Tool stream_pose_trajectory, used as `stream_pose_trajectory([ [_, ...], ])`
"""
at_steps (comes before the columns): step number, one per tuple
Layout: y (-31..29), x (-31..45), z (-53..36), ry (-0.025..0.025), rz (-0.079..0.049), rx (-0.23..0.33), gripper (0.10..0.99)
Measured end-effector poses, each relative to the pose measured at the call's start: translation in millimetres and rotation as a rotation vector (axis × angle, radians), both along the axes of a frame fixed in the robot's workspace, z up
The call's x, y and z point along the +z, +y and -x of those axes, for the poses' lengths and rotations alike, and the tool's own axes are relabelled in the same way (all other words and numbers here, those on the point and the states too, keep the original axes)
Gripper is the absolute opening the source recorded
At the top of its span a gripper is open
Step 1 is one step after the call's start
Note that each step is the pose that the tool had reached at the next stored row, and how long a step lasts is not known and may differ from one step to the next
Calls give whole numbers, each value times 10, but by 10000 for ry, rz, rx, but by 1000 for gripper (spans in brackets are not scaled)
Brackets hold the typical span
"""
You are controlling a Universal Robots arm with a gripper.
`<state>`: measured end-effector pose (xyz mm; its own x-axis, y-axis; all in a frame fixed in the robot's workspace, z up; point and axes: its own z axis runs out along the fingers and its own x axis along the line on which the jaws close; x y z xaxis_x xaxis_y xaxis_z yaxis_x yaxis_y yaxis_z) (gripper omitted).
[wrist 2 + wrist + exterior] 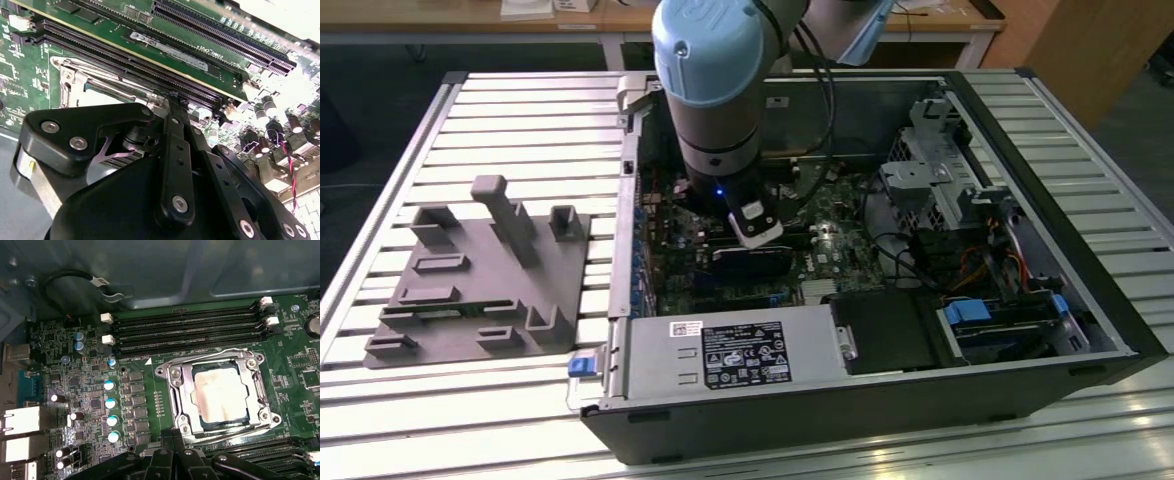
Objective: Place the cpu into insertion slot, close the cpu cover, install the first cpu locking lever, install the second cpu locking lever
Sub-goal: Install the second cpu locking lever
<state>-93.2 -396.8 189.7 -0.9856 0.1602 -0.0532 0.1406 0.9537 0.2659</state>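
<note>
Cpu (220,392) sits in the insertion slot (181,399) (cover down) — pincer (172,437) just beside.

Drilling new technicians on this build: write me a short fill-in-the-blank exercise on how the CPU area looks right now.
1. The cpu lies inside the ____ in the first wrist view.
2. The cpu cover is ____ over the chip, framing its pale top.
3. In the exterior view, the arm reaches down into an open computer ____.
4. Next to the socket, the long black memory slots run ____ to one another.

Missing words: insertion slot; closed; case; parallel
</note>
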Motion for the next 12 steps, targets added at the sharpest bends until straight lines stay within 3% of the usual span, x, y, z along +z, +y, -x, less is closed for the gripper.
stream_pose_trajectory([
  [5,0,105,-3,0,0,-1,106],
  [8,1,124,-29,5,29,0,106],
  [12,0,126,-147,80,88,0,106],
])
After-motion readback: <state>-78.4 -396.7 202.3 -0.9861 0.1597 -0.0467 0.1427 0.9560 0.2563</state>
